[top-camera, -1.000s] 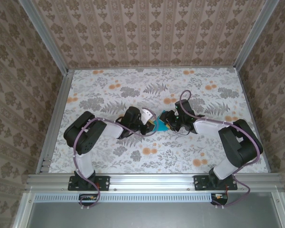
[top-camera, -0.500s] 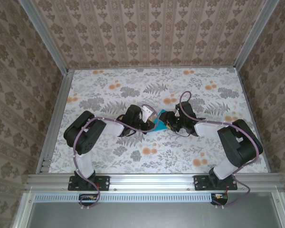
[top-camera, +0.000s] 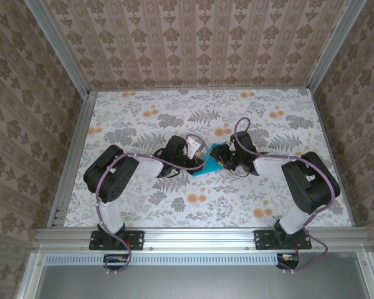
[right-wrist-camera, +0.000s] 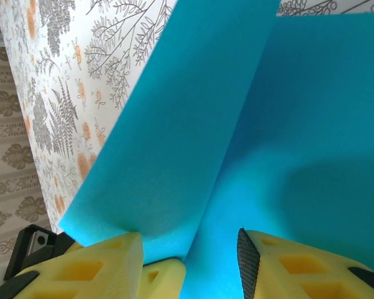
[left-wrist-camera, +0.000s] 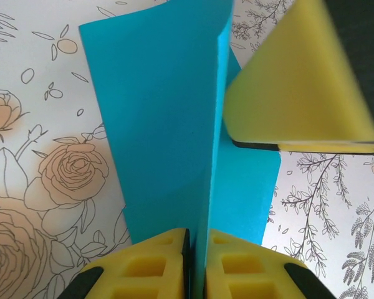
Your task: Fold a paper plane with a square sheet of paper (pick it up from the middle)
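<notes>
Square sheet of paper (top-camera: 207,164) sitting part-folded mid-table (top-camera: 137,112), between both grippers. Left gripper (left-wrist-camera: 196,261) jaws clamping creased edge. Right gripper (right-wrist-camera: 209,268) jaws standing apart, beside fold. Paper likely behaving light, floppy, tear-prone; gripping close beside crease looking safest.

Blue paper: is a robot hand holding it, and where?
The left gripper pinches the square sheet of paper along its raised fold. The right gripper has its jaws apart beside the fold.

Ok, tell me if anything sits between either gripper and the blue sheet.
Nothing visible does. The left gripper is shut on the square sheet of paper, its raised fold clamped between the yellow pads. The right gripper has the sheet directly beneath its parted jaws.
</notes>
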